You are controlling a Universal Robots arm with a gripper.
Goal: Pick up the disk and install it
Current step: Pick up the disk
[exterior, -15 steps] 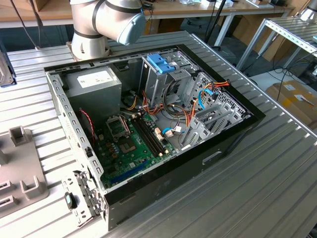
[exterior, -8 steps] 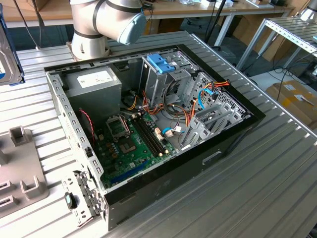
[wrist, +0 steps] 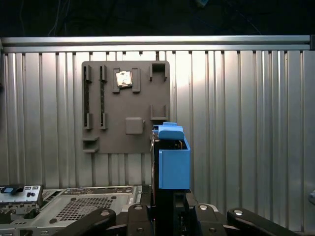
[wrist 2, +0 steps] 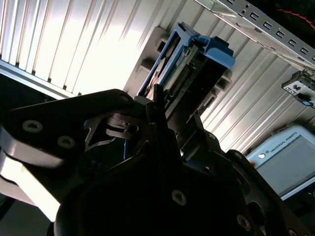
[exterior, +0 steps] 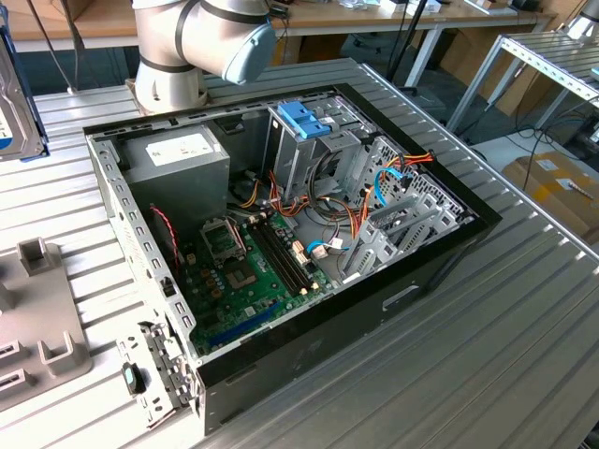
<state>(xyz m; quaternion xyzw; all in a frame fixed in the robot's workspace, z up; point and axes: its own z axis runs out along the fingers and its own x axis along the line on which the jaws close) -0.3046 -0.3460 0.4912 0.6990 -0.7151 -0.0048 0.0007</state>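
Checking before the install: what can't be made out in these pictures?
- The disk: mostly cut off at the exterior view's left edge.
- Its label face: the first wrist view sees it edge-on.
- Its lower part: in both wrist views, hidden inside the gripper.
- The bay beneath the blue bracket: exterior view, hidden by the bracket itself.

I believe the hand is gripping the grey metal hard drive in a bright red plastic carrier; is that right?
Not quite: the plastic carrier is bright blue, not red, as the first wrist view shows; the hand grips the hard drive.
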